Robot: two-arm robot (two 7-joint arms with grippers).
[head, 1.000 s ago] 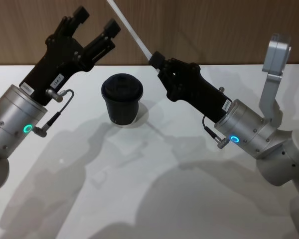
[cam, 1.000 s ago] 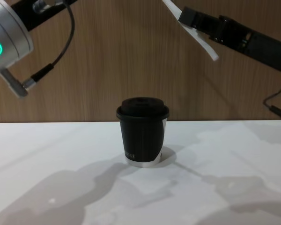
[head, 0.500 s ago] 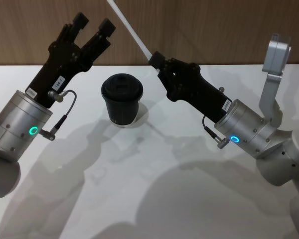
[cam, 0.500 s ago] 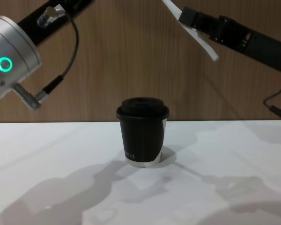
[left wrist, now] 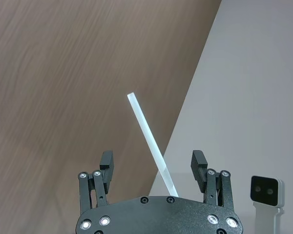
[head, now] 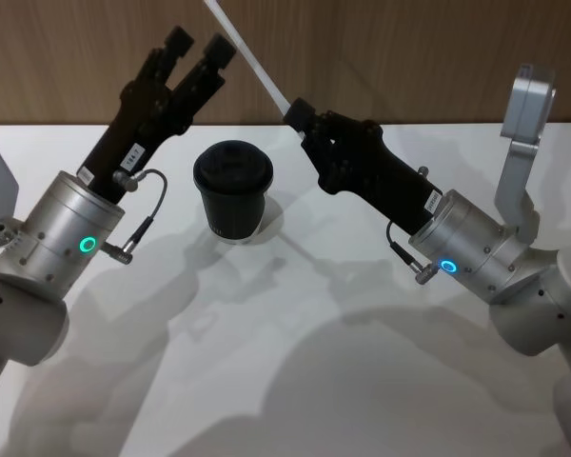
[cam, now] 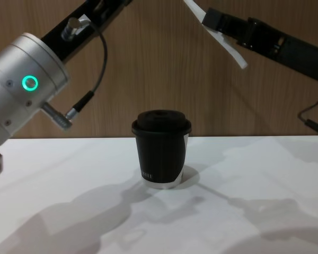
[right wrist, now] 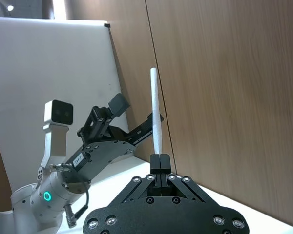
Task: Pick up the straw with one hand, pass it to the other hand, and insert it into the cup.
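Head view: right gripper (head: 298,111) is pinching the straw (head: 247,52); left gripper (head: 200,44), fingers (head: 219,49) spread, is hovering nearby (above the cup (head: 232,190))

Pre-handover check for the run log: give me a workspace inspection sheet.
Surface: white table, only shadows on it.
Job's things: straw in the air, tilted, higher than the cup; cup upright on the table, lid on.
Clutter: nothing seen.
Grippers: right end effector shut on the straw near its lower end. Left end effector open and raised beside the straw; in the left wrist view the straw shows between its fingers, touching neither.
Cables: left wrist cable and right wrist cable, both short loops away from the cup.
Surroundings: wood wall behind the table.
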